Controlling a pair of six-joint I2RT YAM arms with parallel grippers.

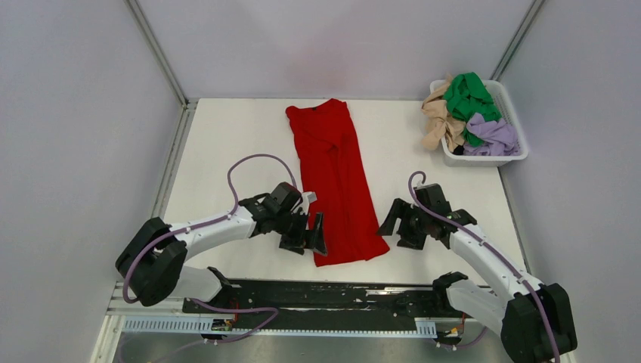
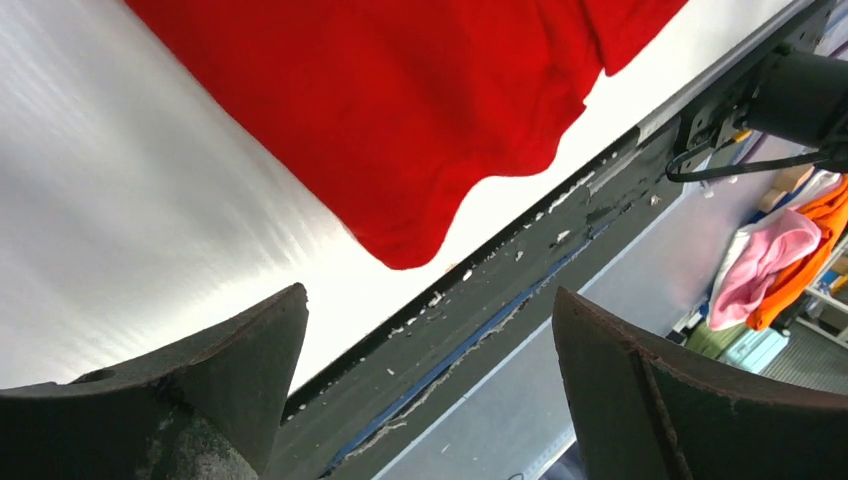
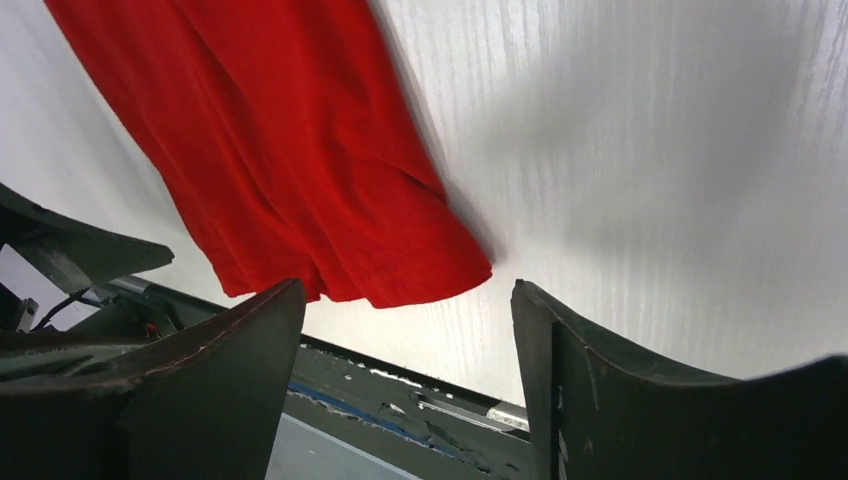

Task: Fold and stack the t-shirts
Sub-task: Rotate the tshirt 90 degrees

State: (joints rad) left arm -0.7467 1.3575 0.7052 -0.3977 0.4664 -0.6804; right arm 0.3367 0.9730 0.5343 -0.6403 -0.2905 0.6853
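The red t-shirt (image 1: 333, 178) lies on the white table folded into a long narrow strip, running from the far middle to the near edge. Its near hem shows in the left wrist view (image 2: 420, 120) and the right wrist view (image 3: 300, 170). My left gripper (image 1: 308, 233) is open and empty just left of the shirt's near end. My right gripper (image 1: 394, 223) is open and empty just right of that end. The green t-shirt (image 1: 469, 98), the beige-tan t-shirt (image 1: 440, 119) and the lavender t-shirt (image 1: 493, 136) lie crumpled in the white basket (image 1: 484, 159).
The white basket stands at the far right of the table. A black rail (image 1: 317, 295) with the arm bases runs along the table's near edge. Grey walls close in the left, back and right sides.
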